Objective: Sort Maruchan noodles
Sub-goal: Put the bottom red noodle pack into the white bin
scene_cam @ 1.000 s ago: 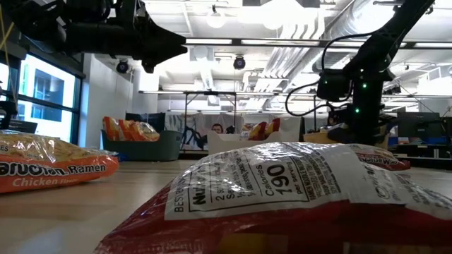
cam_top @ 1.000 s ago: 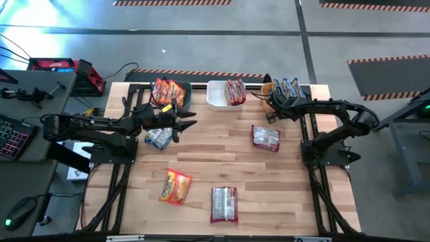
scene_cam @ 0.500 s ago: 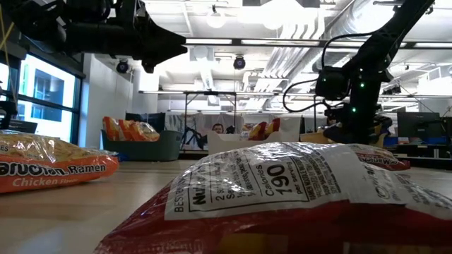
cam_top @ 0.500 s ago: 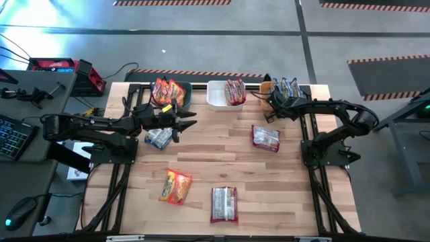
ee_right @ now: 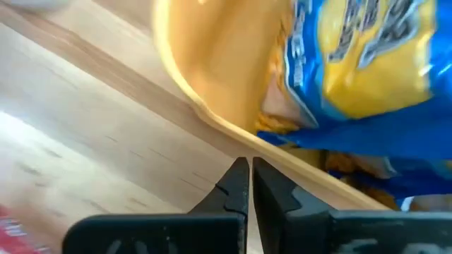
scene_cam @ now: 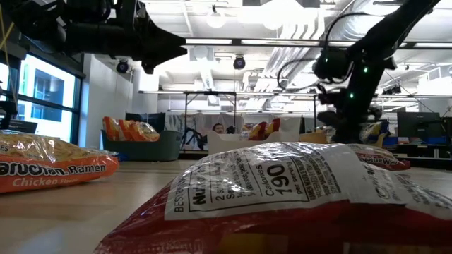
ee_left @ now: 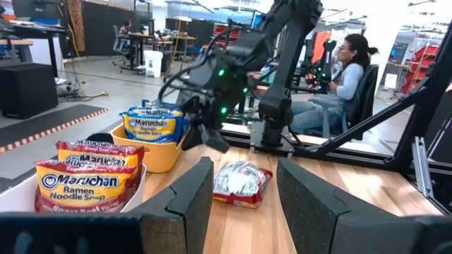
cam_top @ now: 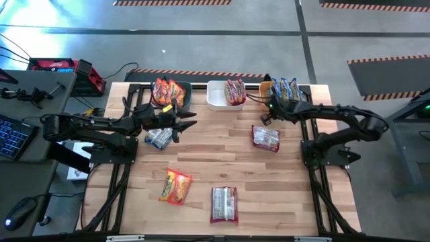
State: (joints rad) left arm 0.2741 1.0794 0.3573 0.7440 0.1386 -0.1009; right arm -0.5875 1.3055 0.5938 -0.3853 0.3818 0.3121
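Maruchan noodles lie loose on the table: a white-maroon packet, another white-maroon one near the front edge, an orange-red one, and a yellow-blue one under my left arm. My left gripper hangs open and level above the table's left half, nothing between its fingers. My right gripper is shut and slants down just off the near left corner of the orange bin. That bin holds yellow-blue packets.
Three bins stand along the far edge: a dark-blue bin with orange-red packets, a white bin with white-maroon packets, and the orange bin. A person sits in the room beyond the table. Bare wood shows in the table's middle.
My right gripper, still shut, has drawn away from the orange bin toward the table's left, risen a little and turned somewhat. The left arm and the packets have stayed put.
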